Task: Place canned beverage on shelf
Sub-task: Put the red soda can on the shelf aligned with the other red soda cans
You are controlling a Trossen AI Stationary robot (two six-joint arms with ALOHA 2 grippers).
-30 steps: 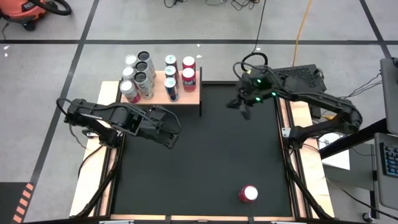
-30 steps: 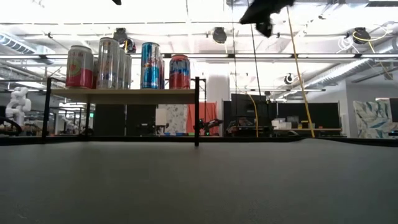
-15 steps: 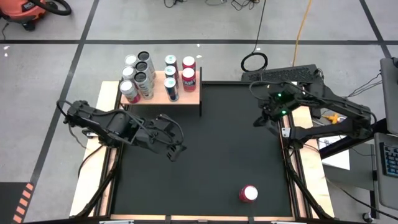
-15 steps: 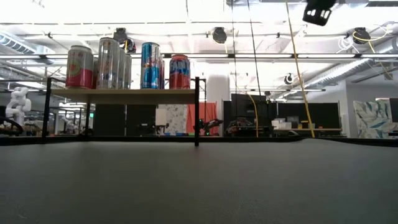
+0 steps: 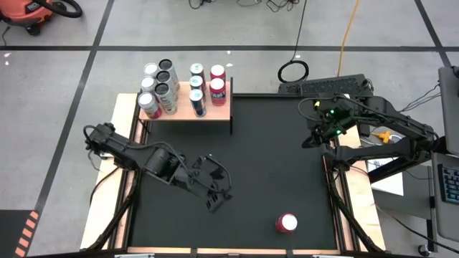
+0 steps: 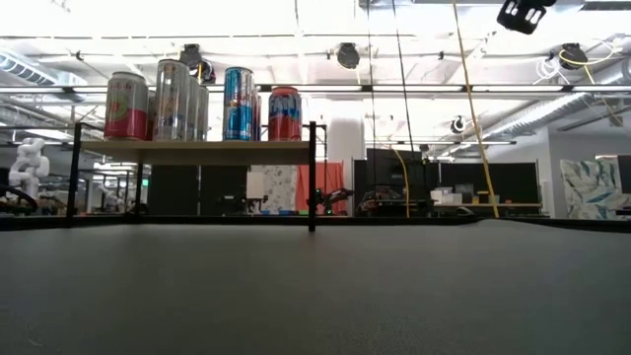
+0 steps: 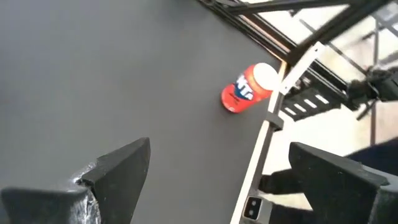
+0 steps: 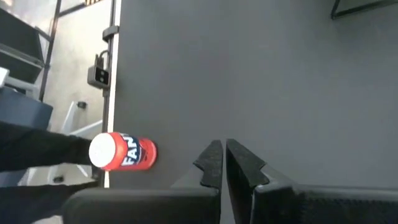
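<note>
**one orange can standing at the near edge, both grippers empty**

so here's what you had on the table. the orange can (image 5: 287, 223) stood upright on the black mat (image 5: 251, 158), long axis vertical, silver top facing straight up at the overhead camera. it sat close to the near edge of the mat, over toward the right arm's side, and nothing touched it. in the left wrist view the can (image 7: 247, 89) showed just beside the table's pale edge rail (image 7: 273, 106), its printed side turned toward that camera.

your left gripper (image 5: 217, 195) hung over the middle of the mat, nearer the left side, with its jaws spread wide and nothing between them. the can was well apart from it, farther toward the near right corner. your right gripper (image 5: 313, 138) sat over the far right edge of the mat, jaws pressed together with nothing in them; the right wrist view showed the two fingers (image 8: 211, 163) touching each other, with the can (image 8: 121, 151) off to one side on the mat.

the shelf (image 5: 215, 111) was at the far left corner, a pale wood board on thin black supports, already carrying a cluster of cans (image 5: 168, 86), all upright. the low view showed those cans (image 6: 197, 99) in a row on the shelf (image 6: 197, 150). the orange can was well apart from the shelf, roughly diagonal across the mat from it.
</note>
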